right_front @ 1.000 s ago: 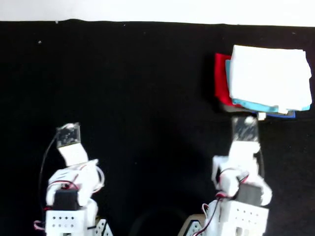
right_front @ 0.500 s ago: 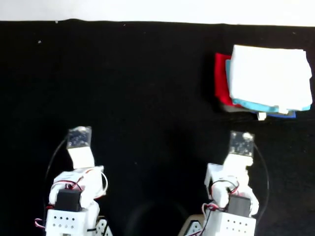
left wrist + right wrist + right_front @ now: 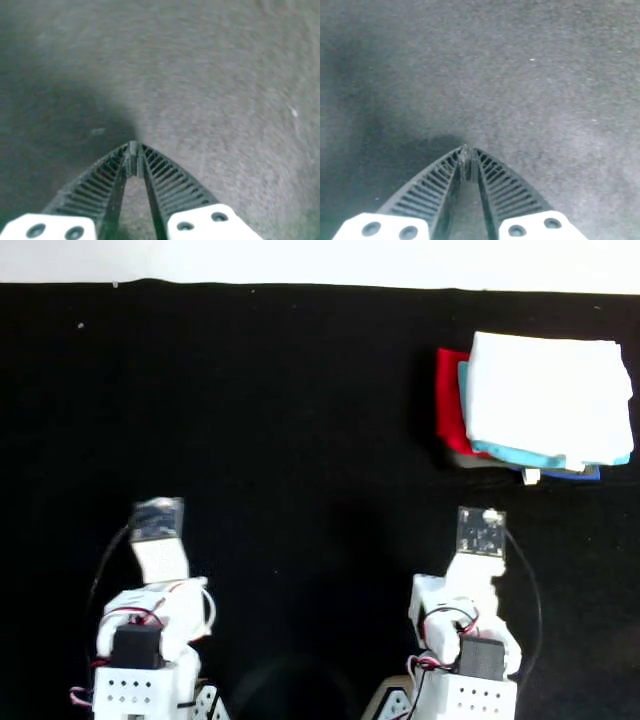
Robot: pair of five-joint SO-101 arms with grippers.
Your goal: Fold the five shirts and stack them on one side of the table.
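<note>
At two o'clock on the table [image 3: 250, 390], the stack of folded shirts [image 3: 545, 405] lies alone, white one on top. The right gripper [image 3: 466, 155] has pulled back from it toward six o'clock; it and the left gripper [image 3: 132, 150] are pressed together, empty, so the task looks finished.

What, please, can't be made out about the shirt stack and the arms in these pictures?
- High view: the white shirt covers the stack; the shirts beneath show only as edges, so five cannot be counted.
- High view: the bottom edge cuts off one arm's base and the other's.
</note>
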